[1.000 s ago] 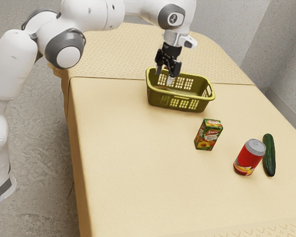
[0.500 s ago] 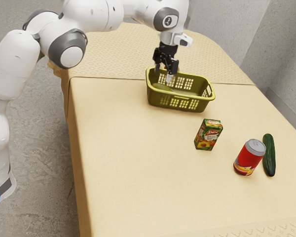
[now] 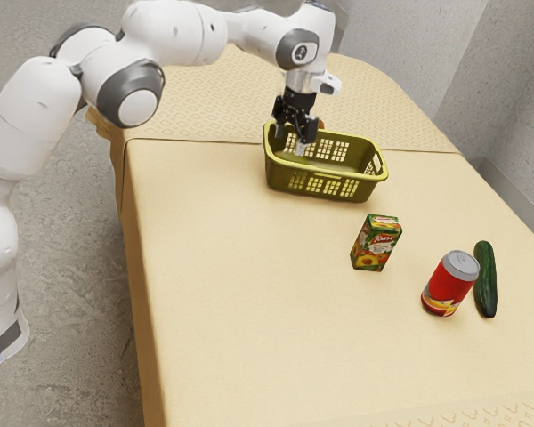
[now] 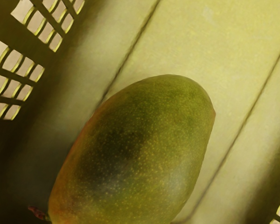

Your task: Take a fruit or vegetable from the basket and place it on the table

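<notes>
Over one end of the basket (image 3: 280, 178), the tool (image 3: 291, 138) hangs fingers-down, its tips dipping past the rim into the opening. Tool released: the two fingers stand apart, nothing pinched between them. The arm (image 3: 173, 36) comes in above, from the exterior view's upper left.

Directly under the tool, inside the basket: one mango (image 4: 140, 154), lying on its side on the pale floor. Skin mostly green with fine yellow speckling, a darker patch on the flank, orange flush along one edge. Small reddish-brown stem (image 4: 36, 213) at one end; blunt point at the other. Dark, narrow lines cross the basket floor beside the fruit. Basket olive-green, walls pierced with square holes, standing on the cloth-covered worktop (image 3: 249, 311).

Just past the tool, at the rim on the side away from the exterior camera, a small orange-brown patch (image 3: 320, 125); too little visible to name.

Away from the tool, outside the basket, toward the exterior view's lower right: a juice carton (image 3: 376, 242), upright, nearest of three. Farther from the tool, a red can (image 3: 449, 285) with a silver top, also upright. Beyond the can, well apart from the tool, a dark green cucumber (image 3: 486, 280) lying flat, just beside it.
</notes>
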### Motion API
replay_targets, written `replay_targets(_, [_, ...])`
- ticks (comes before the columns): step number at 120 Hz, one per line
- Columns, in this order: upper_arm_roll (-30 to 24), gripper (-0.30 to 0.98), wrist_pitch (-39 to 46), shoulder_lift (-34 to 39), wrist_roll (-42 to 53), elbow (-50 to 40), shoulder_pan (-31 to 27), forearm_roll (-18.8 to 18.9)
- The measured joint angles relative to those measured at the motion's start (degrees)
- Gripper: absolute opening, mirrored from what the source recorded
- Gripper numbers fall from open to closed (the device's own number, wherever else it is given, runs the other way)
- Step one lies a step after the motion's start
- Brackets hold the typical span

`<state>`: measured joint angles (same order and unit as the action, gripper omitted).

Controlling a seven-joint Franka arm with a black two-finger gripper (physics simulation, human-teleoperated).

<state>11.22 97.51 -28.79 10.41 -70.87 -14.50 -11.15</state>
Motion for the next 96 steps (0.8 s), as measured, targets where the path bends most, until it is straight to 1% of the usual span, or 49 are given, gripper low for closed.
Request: replay_targets(96, [-1.2,0.69,1.4,-4.1,0.7,-0.1,0.6,-0.4])
